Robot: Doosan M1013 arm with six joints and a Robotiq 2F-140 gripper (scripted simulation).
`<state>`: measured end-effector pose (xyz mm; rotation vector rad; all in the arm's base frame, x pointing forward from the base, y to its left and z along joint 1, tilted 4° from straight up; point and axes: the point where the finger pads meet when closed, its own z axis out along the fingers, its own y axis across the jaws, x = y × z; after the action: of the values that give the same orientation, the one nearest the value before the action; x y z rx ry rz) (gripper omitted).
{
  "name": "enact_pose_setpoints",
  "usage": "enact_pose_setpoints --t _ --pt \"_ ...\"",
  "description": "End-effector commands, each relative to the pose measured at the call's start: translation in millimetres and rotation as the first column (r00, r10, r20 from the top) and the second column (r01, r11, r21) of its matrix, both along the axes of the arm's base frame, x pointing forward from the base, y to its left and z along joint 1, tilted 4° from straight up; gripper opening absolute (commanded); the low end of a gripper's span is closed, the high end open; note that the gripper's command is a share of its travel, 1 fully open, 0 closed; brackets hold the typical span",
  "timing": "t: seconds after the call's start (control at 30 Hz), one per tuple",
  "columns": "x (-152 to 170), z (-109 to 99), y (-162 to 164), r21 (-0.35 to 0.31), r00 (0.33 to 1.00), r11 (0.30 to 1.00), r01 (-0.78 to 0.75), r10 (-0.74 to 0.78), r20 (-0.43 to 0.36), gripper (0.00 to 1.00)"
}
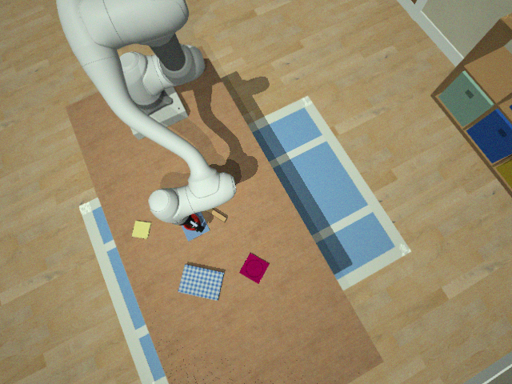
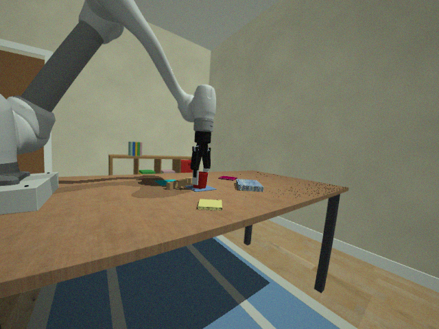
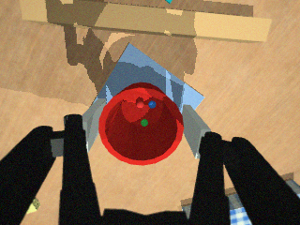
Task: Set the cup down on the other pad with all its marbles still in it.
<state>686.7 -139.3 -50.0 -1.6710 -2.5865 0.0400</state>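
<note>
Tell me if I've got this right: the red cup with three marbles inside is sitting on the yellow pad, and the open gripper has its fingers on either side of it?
Not quite. The red cup sits on the light blue pad, not a yellow one; the wrist view shows blue beneath it. The rest holds: three marbles lie inside, and the open gripper has its fingers on either side.

Table (image 2: pixel 106 226): wooden top, dark legs, a patch of dark specks at one end. On it: yellow square block (image 1: pixel 141 229), flat; blue-white checkered block (image 1: pixel 201 282), flat, well apart from the yellow one. Under the table, a blue rug (image 1: pixel 326 182) with pale grey bands and border, on a wood-plank floor (image 1: pixel 413 289). Against the far wall, a low wooden shelf unit (image 2: pixel 149 155) with coloured bins; upright coloured books (image 2: pixel 134 149) stand on its top board.
</note>
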Motion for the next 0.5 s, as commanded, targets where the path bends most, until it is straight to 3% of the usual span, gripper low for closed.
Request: enact_pose_setpoints --t 0.0,0.47 --pt "-1.2 -9.3 -1.6 -0.001 1.0 1.0 -0.003 0.003 -0.001 0.59" --pt "-1.3 -12.2 -1.6 -0.001 1.0 1.0 -0.003 0.003 -0.001 0.59"
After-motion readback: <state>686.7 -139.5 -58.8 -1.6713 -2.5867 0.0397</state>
